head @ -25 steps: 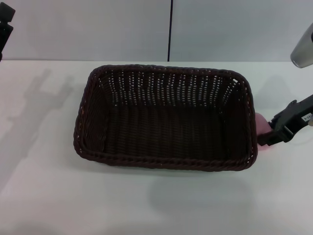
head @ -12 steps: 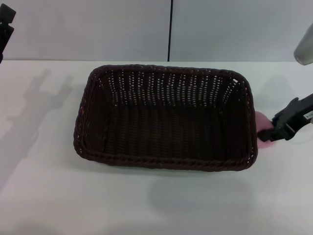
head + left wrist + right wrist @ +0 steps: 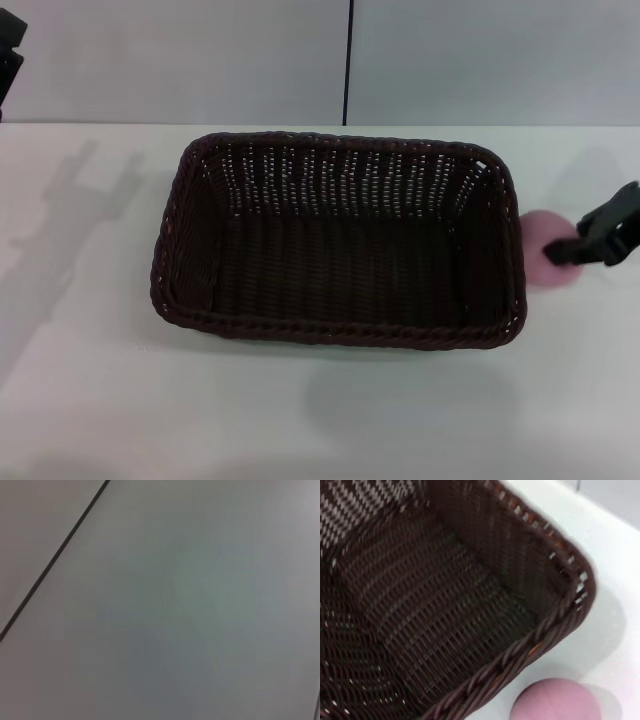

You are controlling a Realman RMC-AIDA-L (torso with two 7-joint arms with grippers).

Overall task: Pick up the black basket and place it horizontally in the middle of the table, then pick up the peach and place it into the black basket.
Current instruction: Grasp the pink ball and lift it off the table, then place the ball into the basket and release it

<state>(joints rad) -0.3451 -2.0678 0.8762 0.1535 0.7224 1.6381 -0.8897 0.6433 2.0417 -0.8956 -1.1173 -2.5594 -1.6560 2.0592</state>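
The black basket (image 3: 335, 331) stands lengthwise across the middle of the white table (image 3: 90, 390), open side up and empty. The pink peach (image 3: 543, 265) is just past the basket's right end, level with its rim. My right gripper (image 3: 572, 248) reaches in from the right edge, and its dark fingers close on the peach's right side. The right wrist view looks down into the basket (image 3: 520, 655), with the peach (image 3: 555, 702) just outside its corner. My left gripper (image 3: 8, 50) is parked at the far left edge, high above the table.
A grey wall with a dark vertical seam (image 3: 347, 60) runs behind the table. Bare white tabletop lies in front of the basket and to its left. The left wrist view shows only the wall and the seam (image 3: 55, 560).
My right gripper has moved up and to the right. The peach has come with it from low behind the basket's right end and now shows more fully. The basket has not moved.
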